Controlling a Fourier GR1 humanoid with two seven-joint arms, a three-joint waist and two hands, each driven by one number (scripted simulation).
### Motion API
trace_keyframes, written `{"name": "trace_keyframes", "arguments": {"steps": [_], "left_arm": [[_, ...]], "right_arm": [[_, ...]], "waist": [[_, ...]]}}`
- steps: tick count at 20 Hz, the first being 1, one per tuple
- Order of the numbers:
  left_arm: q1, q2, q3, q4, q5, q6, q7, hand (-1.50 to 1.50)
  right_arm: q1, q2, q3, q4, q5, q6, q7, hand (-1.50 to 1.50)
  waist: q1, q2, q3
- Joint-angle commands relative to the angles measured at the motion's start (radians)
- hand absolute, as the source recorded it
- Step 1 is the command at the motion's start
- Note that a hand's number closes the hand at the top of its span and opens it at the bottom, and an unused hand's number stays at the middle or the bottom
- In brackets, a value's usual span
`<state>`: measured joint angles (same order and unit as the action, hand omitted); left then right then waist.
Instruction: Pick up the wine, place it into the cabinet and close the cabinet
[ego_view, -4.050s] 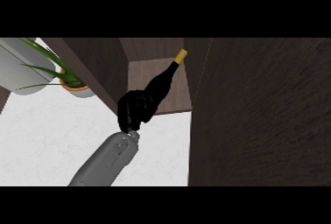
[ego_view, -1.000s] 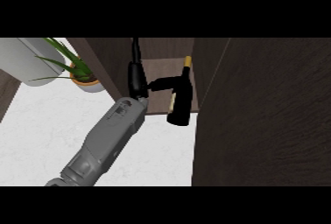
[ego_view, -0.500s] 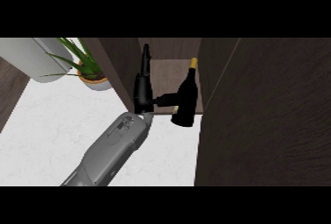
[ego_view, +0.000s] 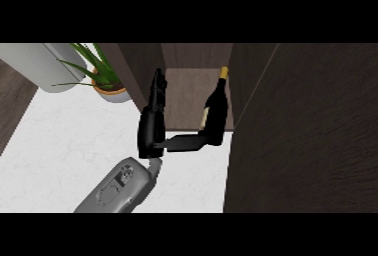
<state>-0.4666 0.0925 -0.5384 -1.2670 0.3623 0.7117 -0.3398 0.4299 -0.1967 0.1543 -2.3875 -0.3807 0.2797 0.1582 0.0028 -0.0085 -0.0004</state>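
The wine bottle (ego_view: 214, 112) stands in the open cabinet (ego_view: 193, 95), on the brown shelf, hard up against the right-hand wall, its gold-capped neck pointing towards the back. The left hand (ego_view: 153, 131) is right there at the cabinet's mouth: fingers (ego_view: 157, 87) stretched straight along the left wall, thumb (ego_view: 184, 143) stuck out sideways, its tip meeting the base of the bottle. Nothing is curled round the glass, so the hand is released, flat and extended, only touching the bottle low down. The grey forearm (ego_view: 118, 187) runs back over the white marbled bench (ego_view: 66, 150) towards the lower edge. The big dark cabinet door (ego_view: 303, 130) fills the right side of the view, swung wide and not yet closed. Off to the left, a potted plant (ego_view: 100, 75) with long green leaves sits on the bench just beside the cabinet's side, and a pale round container (ego_view: 48, 65) next to it. The right hand does not show at all.
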Motion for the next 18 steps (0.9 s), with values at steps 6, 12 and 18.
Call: {"name": "trace_keyframes", "arguments": {"steps": [6, 12, 18], "left_arm": [[0.251, 0.233, -0.025, -0.376, -0.022, -0.059, 0.103, -1.5], [0.405, 0.326, 0.038, -0.516, 0.069, -0.24, 0.043, -1.5], [0.479, 0.379, 0.044, -0.586, 0.111, -0.355, 0.023, 1.5]], "right_arm": [[0.047, -0.039, -0.012, -0.212, 0.016, -0.05, 0.101, -1.5], [0.047, -0.094, -0.043, -0.158, -0.013, 0.029, 0.073, 1.5], [0.035, -0.199, 0.021, -0.168, 0.03, 0.143, 0.099, 1.5]], "waist": [[0.001, 0.001, 0.0], [-0.002, 0.004, -0.001], [-0.005, 0.004, -0.001]]}}
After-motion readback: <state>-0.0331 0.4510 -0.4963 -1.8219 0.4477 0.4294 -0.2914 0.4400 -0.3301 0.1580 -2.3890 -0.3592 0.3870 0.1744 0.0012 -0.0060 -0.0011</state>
